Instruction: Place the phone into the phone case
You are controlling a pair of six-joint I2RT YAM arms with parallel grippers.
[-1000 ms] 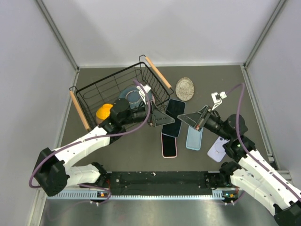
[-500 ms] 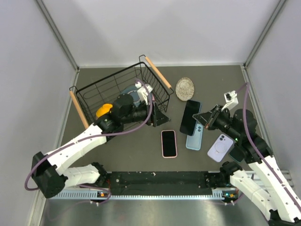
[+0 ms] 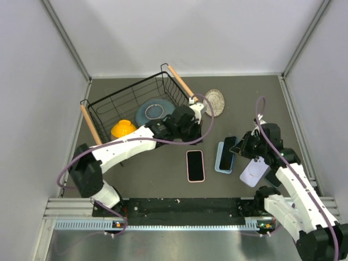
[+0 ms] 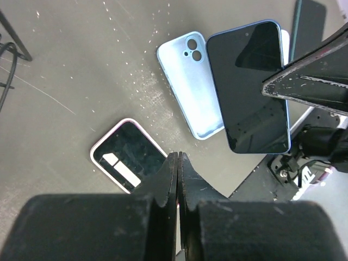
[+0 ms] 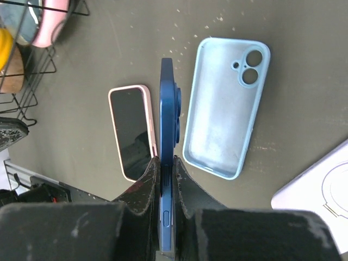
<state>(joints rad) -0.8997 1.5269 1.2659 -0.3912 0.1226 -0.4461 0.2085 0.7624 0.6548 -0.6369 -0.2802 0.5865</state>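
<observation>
My right gripper (image 5: 166,160) is shut on the dark blue phone (image 5: 166,109), holding it on edge by its sides. The phone (image 3: 225,155) hangs above the light blue phone case (image 5: 225,109), which lies open side up on the table. I cannot tell whether the phone touches the case (image 3: 218,163). The left wrist view shows the phone's black screen (image 4: 249,87) beside the case (image 4: 190,84). My left gripper (image 4: 178,155) is shut with nothing between its fingers. It hovers near the basket's right corner (image 3: 190,129), above the pink-cased phone.
A phone in a pink case (image 3: 195,165) lies screen up left of the blue case. A lavender case (image 3: 254,173) lies to the right. The wire basket (image 3: 109,106) holds a blue plate and a yellow object. A silver round object (image 3: 213,101) sits behind.
My left gripper let go of the blue phone, shut empty and swung right past the basket. My right gripper carried the phone right and down over the blue case.
</observation>
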